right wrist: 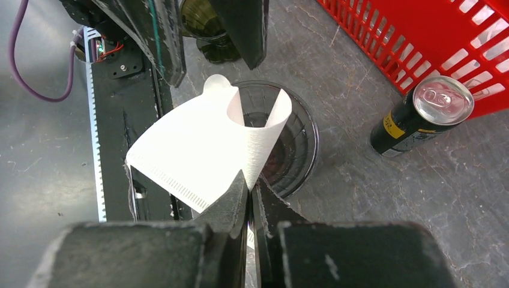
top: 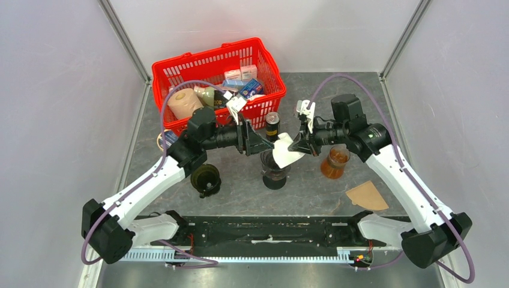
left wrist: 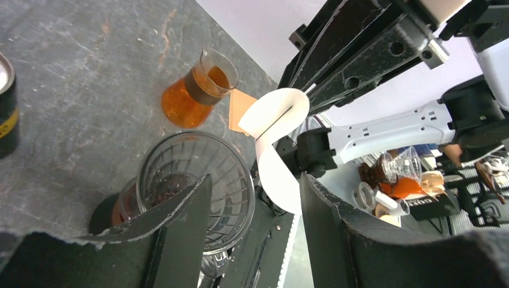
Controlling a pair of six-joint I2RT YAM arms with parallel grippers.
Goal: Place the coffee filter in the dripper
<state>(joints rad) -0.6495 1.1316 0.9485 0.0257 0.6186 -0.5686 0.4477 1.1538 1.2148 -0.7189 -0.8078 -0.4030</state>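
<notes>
Dripper [top: 269, 161] on grey tabletop [top: 240, 193], white walls [top: 270, 30]

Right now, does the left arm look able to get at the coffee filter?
Probably yes: the left pincer stands open right beside the coffee filter, which the right pincer holds above the dripper, nothing between them.

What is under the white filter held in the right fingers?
The glass dripper sits below it, with no paper inside yet. In the right wrist view the filter covers the dripper's left rim and part of its bowl.
</notes>
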